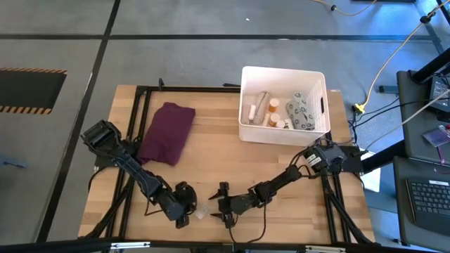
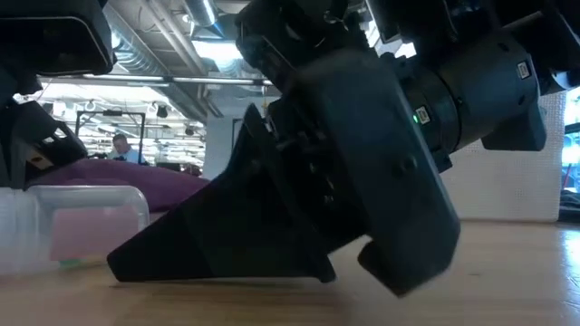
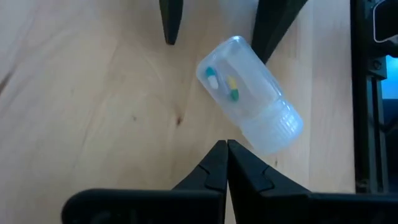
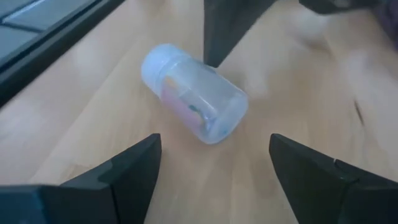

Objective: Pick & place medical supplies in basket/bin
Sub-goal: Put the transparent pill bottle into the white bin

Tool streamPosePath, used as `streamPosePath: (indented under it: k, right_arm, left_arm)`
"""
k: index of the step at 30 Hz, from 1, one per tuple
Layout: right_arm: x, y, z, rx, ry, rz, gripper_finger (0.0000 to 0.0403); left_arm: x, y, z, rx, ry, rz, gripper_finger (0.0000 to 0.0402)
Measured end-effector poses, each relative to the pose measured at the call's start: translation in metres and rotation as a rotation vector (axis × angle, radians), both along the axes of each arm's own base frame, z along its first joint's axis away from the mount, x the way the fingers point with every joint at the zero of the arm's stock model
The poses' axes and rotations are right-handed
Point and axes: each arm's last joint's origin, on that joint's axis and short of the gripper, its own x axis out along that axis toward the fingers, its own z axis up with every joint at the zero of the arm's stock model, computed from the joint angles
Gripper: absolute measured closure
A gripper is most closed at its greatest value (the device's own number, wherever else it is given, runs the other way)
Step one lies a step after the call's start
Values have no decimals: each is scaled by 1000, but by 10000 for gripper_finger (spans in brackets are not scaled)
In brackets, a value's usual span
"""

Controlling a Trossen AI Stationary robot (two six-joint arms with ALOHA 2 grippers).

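A clear pill bottle (image 1: 200,211) with a ribbed white cap lies on its side on the wooden table near the front edge, with a few coloured pills inside (image 3: 247,92) (image 4: 194,93). My left gripper (image 3: 226,149) (image 1: 188,210) is shut, its tips close beside the bottle near its cap end. My right gripper (image 4: 214,155) (image 1: 215,205) is open and faces the bottle from the table's right. The bottle's closed end lies just at the gap between its fingertips. The white bin (image 1: 247,105) at the far right holds several supplies. My left gripper's shut fingertips (image 3: 217,152) stand right beside the bottle's side near the cap (image 3: 244,127), slanting down from the table's left; I cannot tell whether they touch it. My right gripper touches nothing that I can see.
A purple folded cloth (image 1: 167,132) lies at the far left of the table. A black frame (image 1: 133,140) runs around the tabletop. In the low view my right gripper (image 2: 344,172) fills the middle, with the bottle (image 2: 77,222) at the left.
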Motion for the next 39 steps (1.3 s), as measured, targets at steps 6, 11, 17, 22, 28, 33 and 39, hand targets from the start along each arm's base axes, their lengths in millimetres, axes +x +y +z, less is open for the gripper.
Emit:
streamPosePath:
  k: [6, 11, 17, 22, 28, 33, 39]
  right_arm:
    - [2, -3, 1, -68, -11, 37, 102]
    - [3, -6, 0, -32, 3, 44, 102]
    - [3, -7, 0, 12, 16, 22, 102]
    - [3, -5, 0, 31, 21, 12, 102]
    - [2, -5, -1, 56, 27, -1, 102]
    - [2, -5, -1, 56, 27, -1, 102]
    - [2, -5, -1, 57, 27, 1, 102]
  left_arm:
    - [-2, -3, 0, -84, 55, -19, 400]
    - [-4, -15, 5, -205, 34, -61, 399]
    - [-2, -18, 9, -231, -23, -28, 399]
    - [-4, -13, 4, -176, 19, 19, 400]
    - [-4, -12, -1, -154, 20, 71, 400]
    - [0, -15, -15, -161, 21, 87, 399]
    - [8, -22, -24, -196, -54, 86, 400]
